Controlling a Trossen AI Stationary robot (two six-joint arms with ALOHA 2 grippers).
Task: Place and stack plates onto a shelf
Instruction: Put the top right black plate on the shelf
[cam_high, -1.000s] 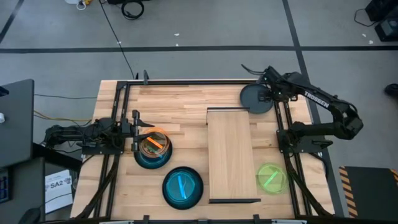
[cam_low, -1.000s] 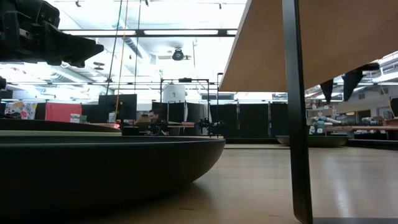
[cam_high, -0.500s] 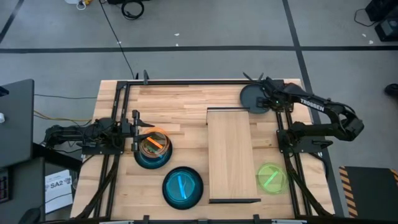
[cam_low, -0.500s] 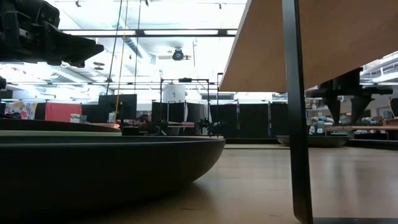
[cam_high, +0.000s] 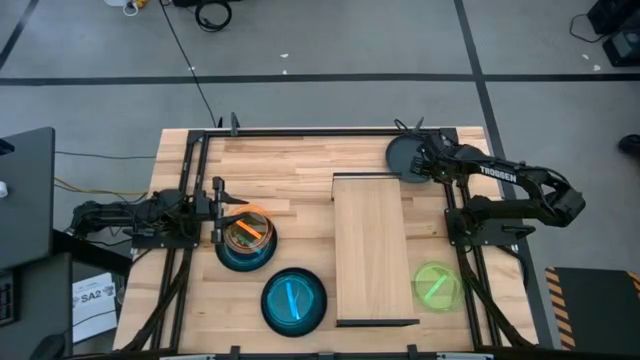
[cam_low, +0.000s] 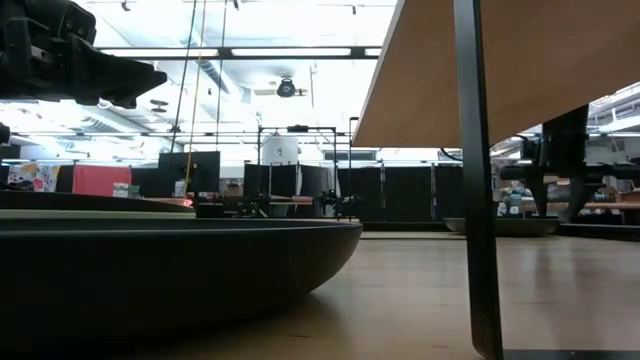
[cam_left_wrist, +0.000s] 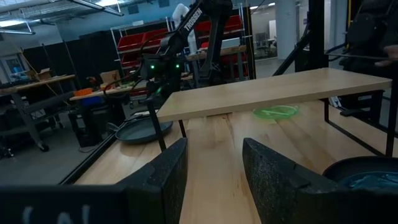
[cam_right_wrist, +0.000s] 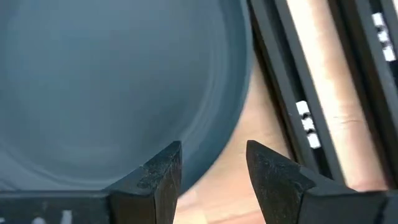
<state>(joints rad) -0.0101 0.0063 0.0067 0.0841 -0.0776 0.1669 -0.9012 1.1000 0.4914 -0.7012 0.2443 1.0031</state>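
Observation:
A matte black plate (cam_high: 405, 158) lies at the table's far right, past the far end of the shelf (cam_high: 372, 248). My right gripper (cam_high: 428, 160) hangs low over its right rim, open. In the right wrist view (cam_right_wrist: 213, 155) one finger stands over the plate's inside (cam_right_wrist: 112, 81) and the other outside the rim. My left gripper (cam_high: 226, 220) is open and waits level beside an orange plate (cam_high: 250, 228) resting in a teal-blue one. Another teal-blue plate (cam_high: 293, 300) and a lime-green plate (cam_high: 437, 285) lie flat on the table.
The shelf stands on thin dark legs (cam_low: 475, 200) with its plank raised above the tabletop. Dark frame rails (cam_high: 455, 215) run along the table's left and right sides, close to the black plate. A dark plate rim (cam_low: 180, 270) fills the low view's foreground.
My right gripper has come down from well above the table to just over the black plate's right rim, staying open. The plates and my left arm have kept still.

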